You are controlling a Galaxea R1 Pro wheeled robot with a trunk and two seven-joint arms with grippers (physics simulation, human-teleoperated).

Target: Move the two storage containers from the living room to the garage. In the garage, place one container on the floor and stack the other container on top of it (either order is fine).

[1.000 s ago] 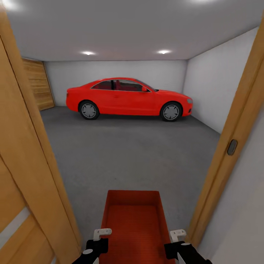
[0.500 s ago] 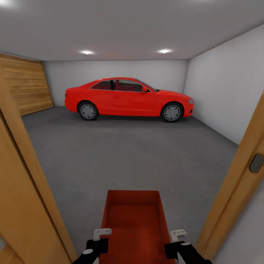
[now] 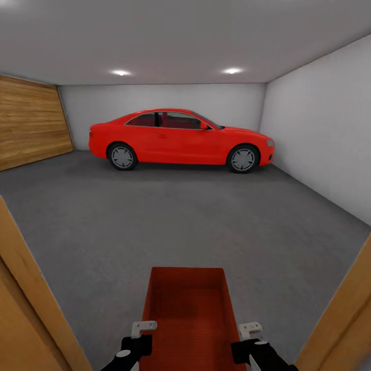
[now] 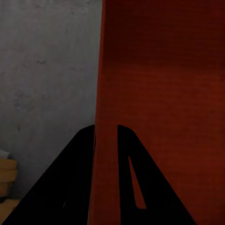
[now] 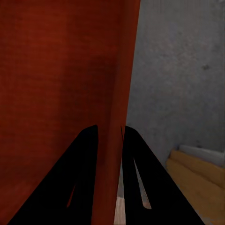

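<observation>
A bare garage is seen ahead: speckled grey concrete floor (image 3: 180,216), plain white walls (image 3: 319,123), a wood-plank panel (image 3: 28,123) on the left side, and a shiny red coupe car (image 3: 180,136) parked across the far end. Orange wooden door frame edges (image 3: 31,304) are caught at both lower corners of the head view, so the doorway is judged to be only just being cleared.

The red-orange open-topped rectangular plastic storage container (image 3: 185,314) is carried low in front, held off the concrete, lengthwise ahead of the robot. Its left long wall is pinched by the left gripper (image 4: 105,154), one dark finger inside and one outside; the right wall is clamped the same way by the right gripper (image 5: 110,154). Both sets of jaws are closed on thin plastic rims, nothing more.

Stuff that could go wrong, as a guess:
- The frame could be clipped by an elbow or the base, since it's near on both sides. A knock there could twist the bin out of one pinch.
- A thin-wall grip is easily lost if the arms drift apart or together; the walls would flex and the bin could be dropped.
- If it's put down too near the doorway, the return trip with the second bin could be blocked.
</observation>
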